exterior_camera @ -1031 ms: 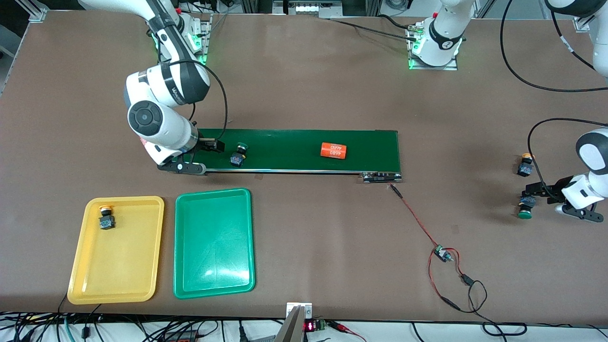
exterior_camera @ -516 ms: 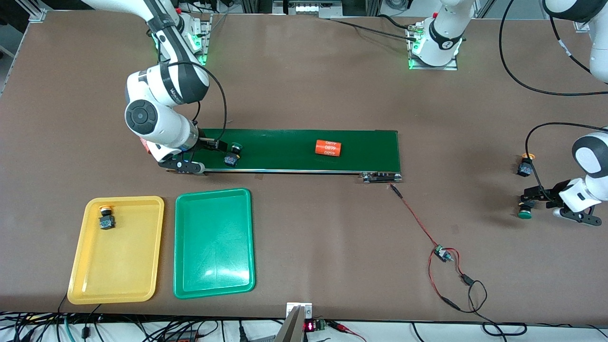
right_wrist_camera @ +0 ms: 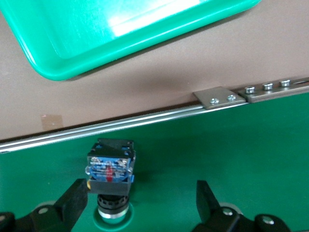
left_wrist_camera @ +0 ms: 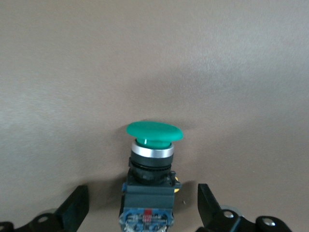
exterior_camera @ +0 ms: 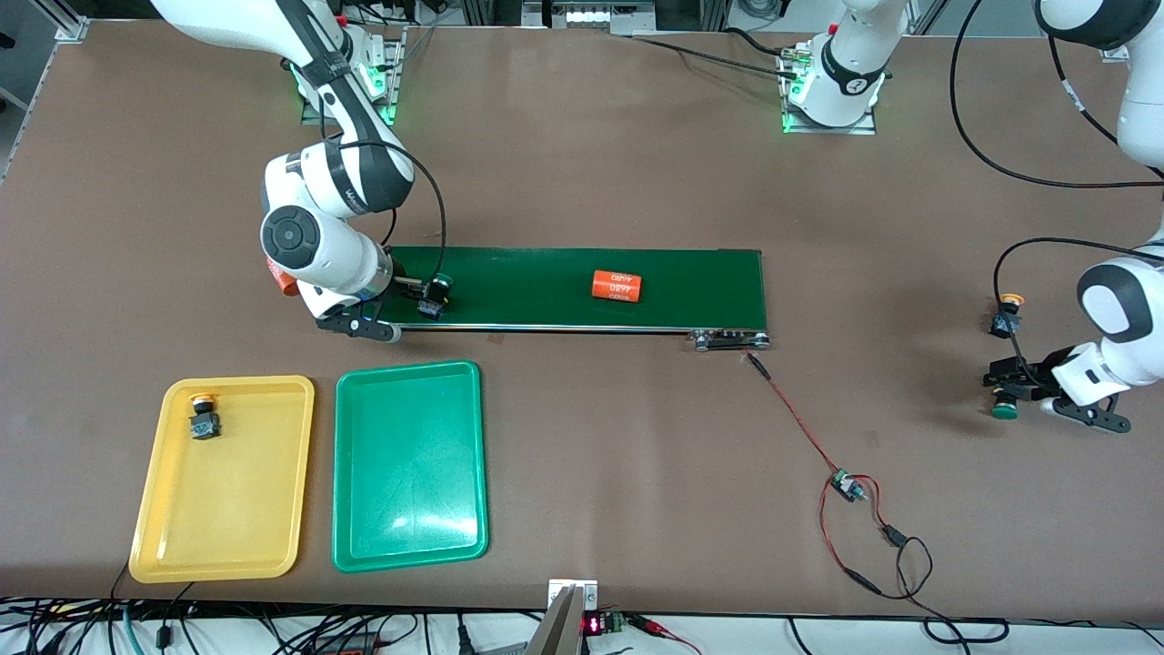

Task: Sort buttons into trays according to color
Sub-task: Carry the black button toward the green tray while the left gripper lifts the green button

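Observation:
A green button (exterior_camera: 435, 296) lies on its side on the conveyor belt (exterior_camera: 673, 291), at the right arm's end. My right gripper (exterior_camera: 420, 298) is open around it, and its body (right_wrist_camera: 110, 166) sits close against one finger (right_wrist_camera: 72, 202). Another green button (exterior_camera: 1004, 408) lies on the table at the left arm's end, with my left gripper (exterior_camera: 1000, 389) open around its black body (left_wrist_camera: 148, 193) and a gap on each side. A yellow button (exterior_camera: 1006, 317) stands farther from the camera than that one. A second yellow button (exterior_camera: 205, 418) rests in the yellow tray (exterior_camera: 227, 537). The green tray (exterior_camera: 409, 509) holds nothing.
An orange cylinder with white print (exterior_camera: 617, 286) lies mid-belt. Another orange piece (exterior_camera: 280, 278) peeks out beside the right arm's wrist. A red and black wire (exterior_camera: 818, 455) with a small board (exterior_camera: 846, 487) runs from the belt's motor end toward the camera.
The belt carried the green button and the orange cylinder toward the right arm's end, and the right gripper came around the button. The left gripper settled lower around its green button.

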You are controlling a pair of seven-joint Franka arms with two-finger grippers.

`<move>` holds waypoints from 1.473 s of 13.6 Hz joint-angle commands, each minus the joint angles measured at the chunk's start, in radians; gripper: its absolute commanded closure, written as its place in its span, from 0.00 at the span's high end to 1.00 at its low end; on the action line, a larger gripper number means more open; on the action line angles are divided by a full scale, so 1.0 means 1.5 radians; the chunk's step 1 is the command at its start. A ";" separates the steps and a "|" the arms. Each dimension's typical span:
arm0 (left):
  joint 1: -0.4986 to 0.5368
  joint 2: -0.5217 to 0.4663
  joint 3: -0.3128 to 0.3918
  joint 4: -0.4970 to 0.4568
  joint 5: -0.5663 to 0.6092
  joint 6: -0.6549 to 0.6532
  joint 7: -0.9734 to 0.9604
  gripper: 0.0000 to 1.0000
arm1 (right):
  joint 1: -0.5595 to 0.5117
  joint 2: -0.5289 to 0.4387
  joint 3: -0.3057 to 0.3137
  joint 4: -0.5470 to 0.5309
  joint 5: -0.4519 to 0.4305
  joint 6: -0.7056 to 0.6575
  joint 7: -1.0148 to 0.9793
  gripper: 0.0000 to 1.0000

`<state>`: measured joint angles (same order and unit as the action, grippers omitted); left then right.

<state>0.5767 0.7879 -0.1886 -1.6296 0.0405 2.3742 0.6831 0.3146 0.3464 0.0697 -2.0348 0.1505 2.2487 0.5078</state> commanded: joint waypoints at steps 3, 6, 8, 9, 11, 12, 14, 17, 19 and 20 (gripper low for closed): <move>-0.003 -0.014 0.001 -0.012 0.013 -0.002 0.026 0.18 | 0.002 0.004 0.002 -0.002 0.010 0.023 0.008 1.00; -0.003 -0.024 -0.001 -0.011 0.013 -0.026 0.026 0.00 | 0.002 0.016 0.001 -0.002 0.009 0.038 0.005 0.90; -0.003 -0.047 -0.002 -0.011 0.014 -0.058 0.027 0.00 | 0.000 0.018 0.001 -0.001 0.009 0.038 -0.002 0.70; -0.003 -0.064 -0.006 -0.012 0.014 -0.091 0.033 0.00 | -0.001 0.018 0.001 -0.001 0.010 0.038 -0.003 0.52; -0.016 -0.108 -0.012 -0.019 0.014 -0.163 0.042 0.00 | -0.002 0.018 0.001 0.000 0.010 0.037 0.003 0.18; -0.030 -0.137 -0.015 -0.038 0.014 -0.177 0.033 0.00 | -0.003 0.018 0.001 0.002 0.010 0.036 0.003 0.07; -0.066 -0.216 -0.015 -0.107 0.013 -0.181 -0.036 0.00 | -0.007 0.010 -0.002 0.020 0.009 0.017 -0.010 0.01; -0.137 -0.330 -0.015 -0.215 0.013 -0.196 -0.189 0.00 | -0.014 0.009 -0.017 0.143 -0.012 -0.130 -0.061 0.01; -0.167 -0.395 -0.016 -0.284 0.011 -0.204 -0.258 0.00 | -0.026 0.018 -0.022 0.199 -0.072 -0.135 -0.101 0.01; -0.182 -0.418 -0.016 -0.302 0.006 -0.205 -0.285 0.00 | -0.034 0.036 -0.022 0.218 -0.110 -0.128 -0.128 0.01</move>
<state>0.3322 0.2772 -0.2241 -1.9649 0.0410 2.0608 0.3274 0.2871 0.3615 0.0320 -1.7763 0.0608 2.0735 0.3797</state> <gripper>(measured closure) 0.577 0.595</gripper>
